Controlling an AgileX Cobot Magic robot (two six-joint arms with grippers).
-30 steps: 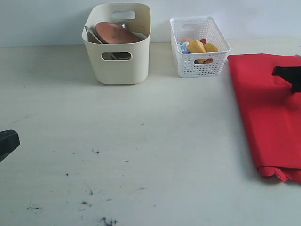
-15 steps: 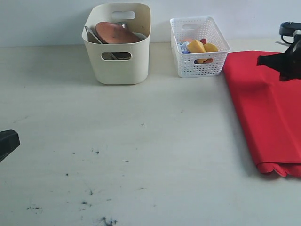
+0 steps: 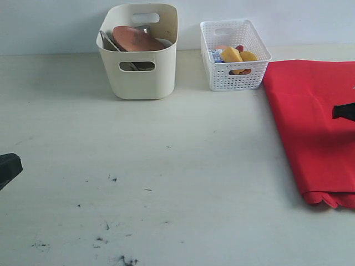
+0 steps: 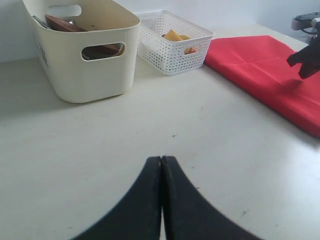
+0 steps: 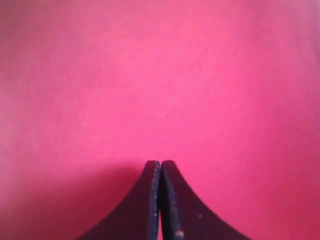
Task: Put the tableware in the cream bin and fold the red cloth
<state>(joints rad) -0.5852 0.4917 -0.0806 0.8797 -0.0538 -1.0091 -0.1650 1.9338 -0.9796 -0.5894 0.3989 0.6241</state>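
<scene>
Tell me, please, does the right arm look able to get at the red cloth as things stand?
Probably yes: the right claw, shut, hangs directly over the red cloth with nothing between them, though it would have to open before gripping.

The left gripper was closed, its two dark fingers pressed flat together with only a thin seam between them, the tips meeting in a narrow point. It held nothing. In the exterior view only a dark corner of it showed at the left edge, low in the frame. The right gripper was likewise closed and empty, its fingers touching along their length. In the exterior view just its dark tip poked in from the right edge, pointing left; its arm was out of frame. The two grippers were well apart.
</scene>
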